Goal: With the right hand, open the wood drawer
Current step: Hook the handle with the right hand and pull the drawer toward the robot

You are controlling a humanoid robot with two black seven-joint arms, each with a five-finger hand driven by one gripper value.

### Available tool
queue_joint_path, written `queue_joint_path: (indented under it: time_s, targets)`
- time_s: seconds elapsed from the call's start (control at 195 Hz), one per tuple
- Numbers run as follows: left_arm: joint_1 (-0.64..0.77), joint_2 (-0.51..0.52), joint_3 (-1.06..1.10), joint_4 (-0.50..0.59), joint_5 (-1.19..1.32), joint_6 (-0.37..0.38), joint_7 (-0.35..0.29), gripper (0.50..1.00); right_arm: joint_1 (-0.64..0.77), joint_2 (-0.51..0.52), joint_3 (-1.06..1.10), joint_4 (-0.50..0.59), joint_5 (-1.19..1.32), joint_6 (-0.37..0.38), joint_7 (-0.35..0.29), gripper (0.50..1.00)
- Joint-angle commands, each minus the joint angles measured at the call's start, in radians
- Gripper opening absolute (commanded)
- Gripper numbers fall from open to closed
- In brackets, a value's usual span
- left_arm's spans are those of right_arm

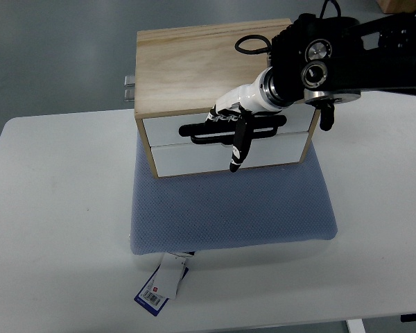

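A light wood box (194,66) stands at the back of a blue-grey pad, with two white drawer fronts facing me. The upper drawer (163,130) carries a black bar handle (263,129); the lower drawer (194,158) shows no handle. My right hand (225,121) comes in from the right on a black arm (360,59). Its white-and-black fingers (222,111) are curled over the top of the handle near its middle. The thumb (237,147) hangs down in front of the drawer faces. Both drawer fronts look flush with the box.
The blue-grey pad (229,211) lies on a white table (55,222). A white and blue tag (163,283) sticks out from the pad's front edge. A metal fitting (129,88) juts from the box's left side. Grey floor lies beyond the table.
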Motion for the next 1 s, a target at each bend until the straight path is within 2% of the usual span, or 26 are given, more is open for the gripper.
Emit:
queue_joint_path:
  time_s: [0.0, 0.18, 0.329, 0.375, 0.395, 0.58, 0.996]
  targets:
    - [0.0, 0.0, 0.0, 0.001, -0.001, 0.002, -0.001, 1.0, -0.022, 0.0, -0.001, -0.005, -0.02, 0.0, 0.0, 0.938]
    - [0.0, 0.0, 0.0, 0.001, -0.001, 0.002, -0.001, 1.0, -0.043, -0.002, -0.002, -0.011, -0.035, 0.012, 0.002, 0.94]
    - [0.0, 0.0, 0.0, 0.003, -0.003, 0.002, -0.001, 1.0, -0.031, -0.011, -0.004, -0.008, -0.018, 0.08, 0.0, 0.938]
    - [0.0, 0.0, 0.0, 0.003, -0.003, 0.002, -0.001, 1.0, -0.031, -0.011, -0.004, -0.008, -0.018, 0.08, 0.0, 0.938]
    - [0.0, 0.0, 0.0, 0.003, -0.003, 0.002, -0.001, 1.0, -0.02, -0.012, -0.004, 0.003, 0.003, 0.109, 0.0, 0.938]
    - [0.002, 0.0, -0.002, 0.004, -0.003, 0.002, -0.001, 1.0, 0.013, -0.014, -0.004, 0.043, 0.051, 0.16, -0.004, 0.938]
    - [0.0, 0.0, -0.002, 0.013, -0.003, 0.002, -0.001, 1.0, 0.078, -0.034, -0.002, 0.124, 0.109, 0.219, -0.007, 0.938]
